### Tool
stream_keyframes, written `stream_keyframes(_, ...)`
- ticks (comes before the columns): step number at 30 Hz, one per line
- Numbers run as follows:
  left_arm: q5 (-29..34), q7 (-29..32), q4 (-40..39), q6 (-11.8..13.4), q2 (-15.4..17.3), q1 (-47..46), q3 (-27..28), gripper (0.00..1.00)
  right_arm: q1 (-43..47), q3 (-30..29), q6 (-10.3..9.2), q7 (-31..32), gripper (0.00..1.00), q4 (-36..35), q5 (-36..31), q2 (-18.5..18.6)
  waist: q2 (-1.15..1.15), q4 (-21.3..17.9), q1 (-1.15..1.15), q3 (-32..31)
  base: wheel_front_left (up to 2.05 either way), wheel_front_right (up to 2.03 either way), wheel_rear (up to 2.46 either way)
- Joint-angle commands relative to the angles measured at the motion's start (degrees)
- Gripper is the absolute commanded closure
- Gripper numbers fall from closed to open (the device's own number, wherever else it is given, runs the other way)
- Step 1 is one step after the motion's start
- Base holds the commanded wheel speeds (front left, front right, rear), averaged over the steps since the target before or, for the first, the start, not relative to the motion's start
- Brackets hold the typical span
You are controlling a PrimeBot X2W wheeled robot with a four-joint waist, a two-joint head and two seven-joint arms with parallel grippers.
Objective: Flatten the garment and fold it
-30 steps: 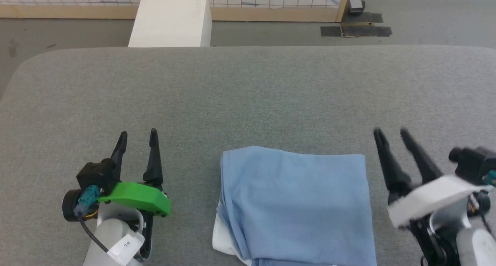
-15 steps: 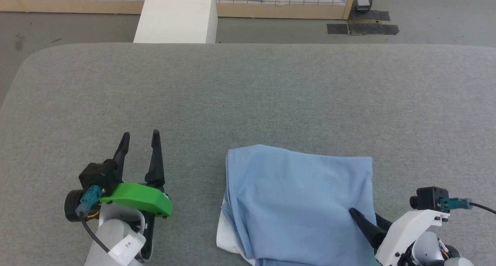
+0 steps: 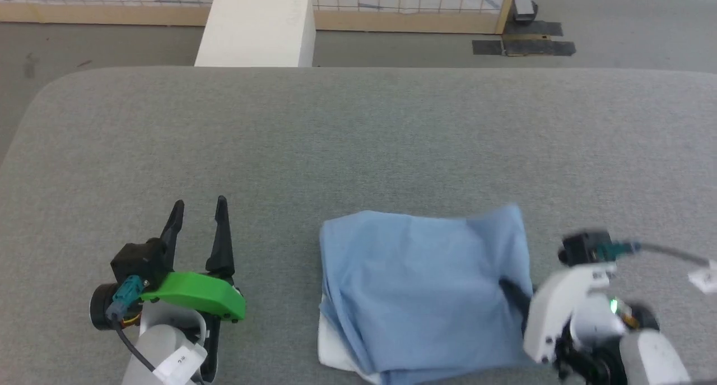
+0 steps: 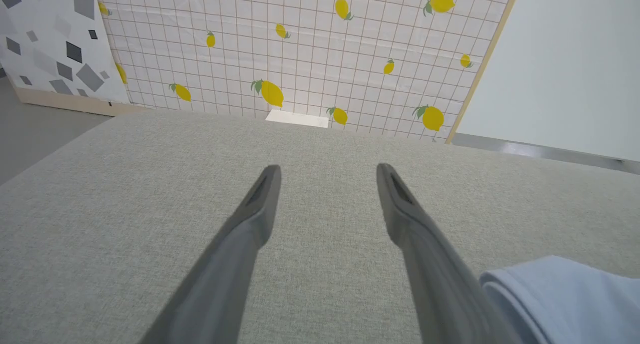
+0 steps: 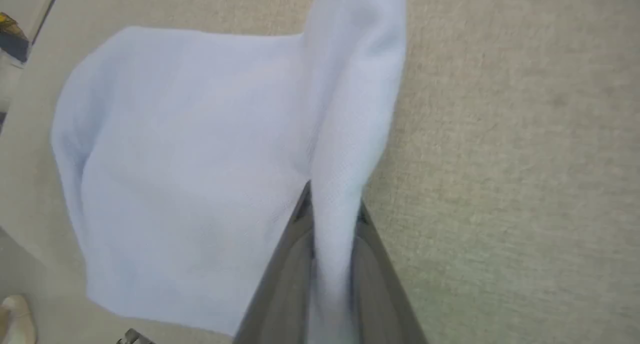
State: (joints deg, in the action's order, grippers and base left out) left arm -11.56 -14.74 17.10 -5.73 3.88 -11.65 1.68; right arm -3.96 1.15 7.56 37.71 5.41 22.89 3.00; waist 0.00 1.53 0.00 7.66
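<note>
Right jaws: pinching the right-hand edge of the folded light blue soft-knit polo shirt [image 3: 420, 295]. In the right wrist view a ridge of that cloth [image 5: 345, 133] runs up between my 2 long dark fingers [image 5: 280, 284], which press it from both sides. The rest of the shirt lies flat to that view's left.

The shirt sits on the grey fabric-covered worktop [image 3: 358, 138], near the front edge and right of centre. It is folded to a rough rectangle. A white patch of fabric [image 3: 336, 351] pokes out at its near-left corner. The far-right corner looks slightly bunched; the head view is blurred there.

Left jaws: spread, nothing between the 2 fingers [image 3: 222, 233], over bare worktop to the left of the shirt and not touching it. In the left wrist view a corner of the shirt [image 4: 565, 299] shows just beside one finger [image 4: 425, 254].

Beyond the far edge there is a white rectangular block [image 3: 255, 26] on the floor, and a lemon-print grid panel [image 4: 310, 48].
</note>
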Motion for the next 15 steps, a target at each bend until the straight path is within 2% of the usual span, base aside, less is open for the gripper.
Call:
stream_keyframes(1, 0.6, -0.3, -0.3, 0.0, 0.0, 0.5, 0.4, 0.00, -2.9, 0.6, -0.08, 1.1, 1.00, -2.3, -3.8, -0.1, 0.00, -1.3, 0.00, 0.1, 0.00, 0.00, 0.00)
stream_keyframes(3, 0.7, -0.3, -0.6, 0.1, 0.1, 0.6, 0.6, 0.00, -5.5, 2.3, -0.08, 3.4, 1.00, -5.1, -9.2, 1.0, 0.00, -2.5, 0.00, 0.3, 0.00, 0.00, 0.00)
stream_keyframes(6, 0.8, -0.3, -1.4, 0.2, 0.4, 0.5, 1.1, 0.00, -9.9, 5.6, -0.08, 6.1, 1.00, -7.3, -14.3, 6.5, 0.00, -5.0, 0.00, 1.2, 0.00, 0.00, 0.00)
stream_keyframes(12, 1.2, -0.3, -3.6, 0.6, 1.0, -0.8, 1.5, 0.00, -18.4, 7.1, -0.08, 7.6, 1.00, -4.6, -16.6, 18.4, 0.00, -10.8, 0.00, 4.6, 0.00, 0.00, 0.00)
stream_keyframes(15, 1.6, -0.3, -4.7, 0.8, 1.4, -1.9, 1.6, 0.00, -21.6, 5.1, -0.08, 7.1, 1.00, -1.9, -17.3, 21.5, 0.00, -13.6, 0.00, 7.0, 0.00, 0.00, 0.00)
